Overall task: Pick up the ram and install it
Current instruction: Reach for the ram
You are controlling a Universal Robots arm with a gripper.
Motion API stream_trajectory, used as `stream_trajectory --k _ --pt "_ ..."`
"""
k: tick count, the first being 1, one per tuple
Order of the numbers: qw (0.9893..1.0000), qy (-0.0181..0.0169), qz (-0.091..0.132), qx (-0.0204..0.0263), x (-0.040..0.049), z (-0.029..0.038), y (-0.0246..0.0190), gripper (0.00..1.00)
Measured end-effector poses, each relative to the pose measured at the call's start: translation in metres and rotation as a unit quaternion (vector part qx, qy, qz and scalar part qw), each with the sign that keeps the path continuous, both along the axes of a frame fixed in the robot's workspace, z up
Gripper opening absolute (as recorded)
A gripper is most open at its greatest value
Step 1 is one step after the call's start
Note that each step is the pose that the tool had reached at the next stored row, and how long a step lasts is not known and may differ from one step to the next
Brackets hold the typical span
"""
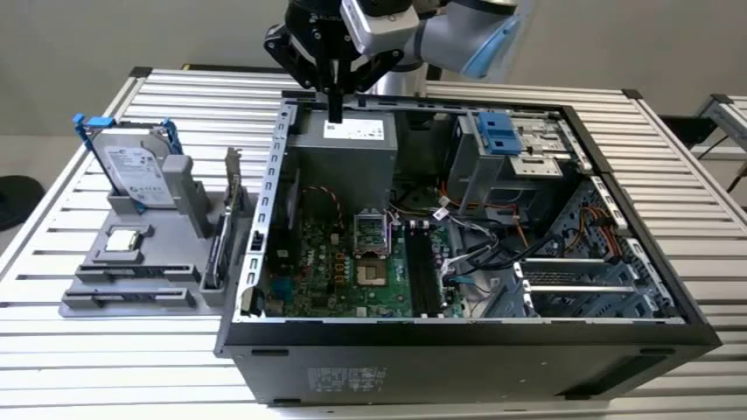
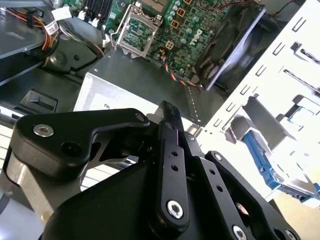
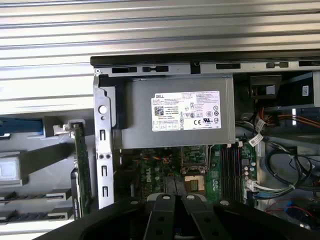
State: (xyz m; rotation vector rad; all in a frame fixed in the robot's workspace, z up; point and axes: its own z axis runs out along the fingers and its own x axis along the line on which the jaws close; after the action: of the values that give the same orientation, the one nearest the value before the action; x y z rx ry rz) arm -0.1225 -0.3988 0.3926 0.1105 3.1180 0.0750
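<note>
hand: black two-fingered hand (image 1: 336, 115), closed, empty.
ram: dark green-blue flat ram stick (image 1: 217, 249), toward exterior view's left of hand.
axis: along black computer case (image 1: 467, 337) wall.

I see my arm (image 1: 461, 39) at the top of the exterior view, its pale grey and blue section bent over so that the wrist (image 1: 380, 26) points the tool straight down. The black gripper (image 1: 336, 109) hangs vertically. Its fingers (image 1: 336, 98) are pressed together into one narrow bar, with nothing between them. In the second wrist view the fingers (image 2: 170, 150) run side by side up to a shared tip, and the broad linkage arms (image 2: 75, 135) are folded in at the side. In the first wrist view the two fingers (image 3: 162, 212) converge towards the middle.
</note>
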Motion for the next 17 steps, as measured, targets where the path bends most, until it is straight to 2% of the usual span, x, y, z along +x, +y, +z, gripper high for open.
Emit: stream_trajectory --k 8,17 --pt "1.0 0.0 0.0 0.0 -0.01 0.0 0.0 0.0" --pt "1.0 0.0 0.0 0.0 -0.017 0.0 0.0 0.0"
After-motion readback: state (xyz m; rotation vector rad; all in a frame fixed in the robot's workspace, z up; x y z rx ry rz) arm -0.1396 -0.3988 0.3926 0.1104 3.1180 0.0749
